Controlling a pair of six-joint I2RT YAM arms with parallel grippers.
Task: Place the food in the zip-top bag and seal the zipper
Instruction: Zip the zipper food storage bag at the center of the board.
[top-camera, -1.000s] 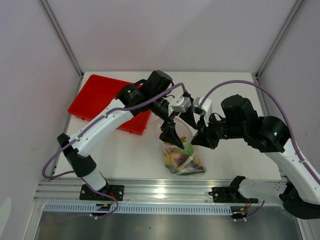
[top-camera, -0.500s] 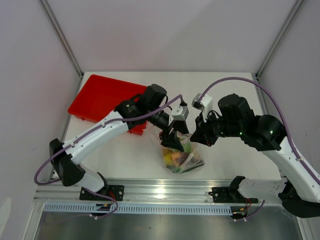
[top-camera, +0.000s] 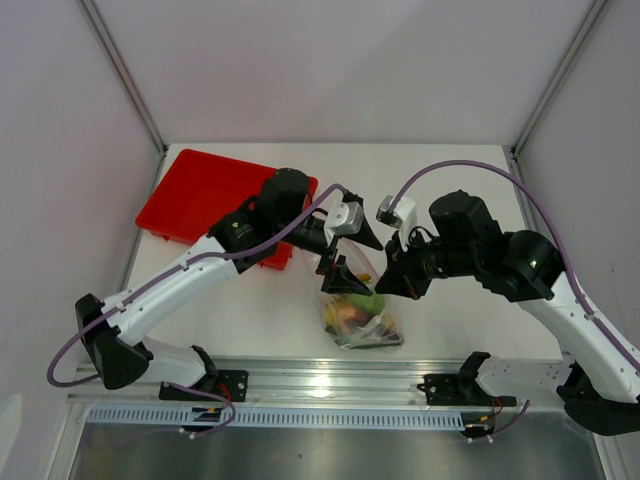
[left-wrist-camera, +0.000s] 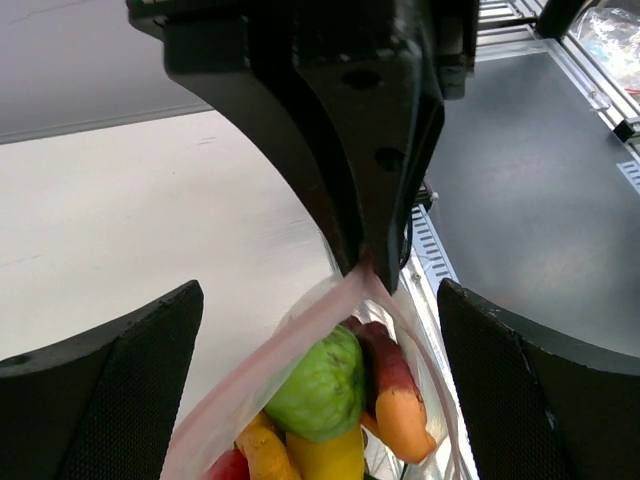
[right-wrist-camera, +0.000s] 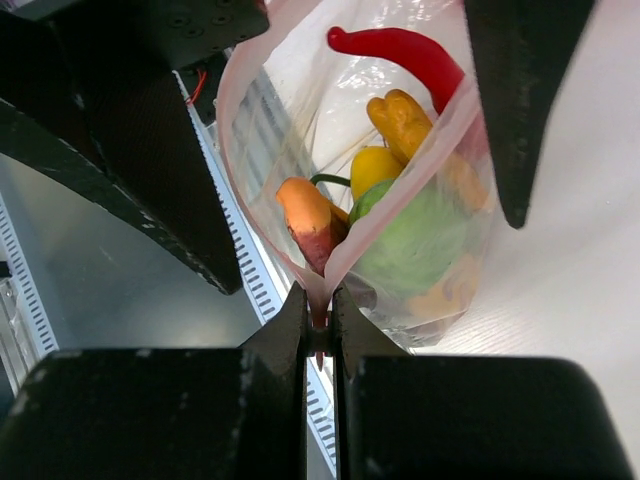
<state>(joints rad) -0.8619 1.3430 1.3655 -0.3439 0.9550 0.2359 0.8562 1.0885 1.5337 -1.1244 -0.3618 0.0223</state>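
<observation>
Pink zipper (left-wrist-camera: 285, 345) on the bag (top-camera: 362, 318), food (right-wrist-camera: 410, 240) already inside, lower middle of the overhead view, is pinched at one end by my right gripper (right-wrist-camera: 319, 320), left gripper (left-wrist-camera: 318, 300) spread around it, so next: clamp and slide, I reckon.

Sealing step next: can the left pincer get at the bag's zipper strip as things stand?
Probably yes. The left pincer is open, a finger either side of the bag mouth, nothing between them and the zipper strip. The right pincer pinches one end of the strip, holding it up.
</observation>
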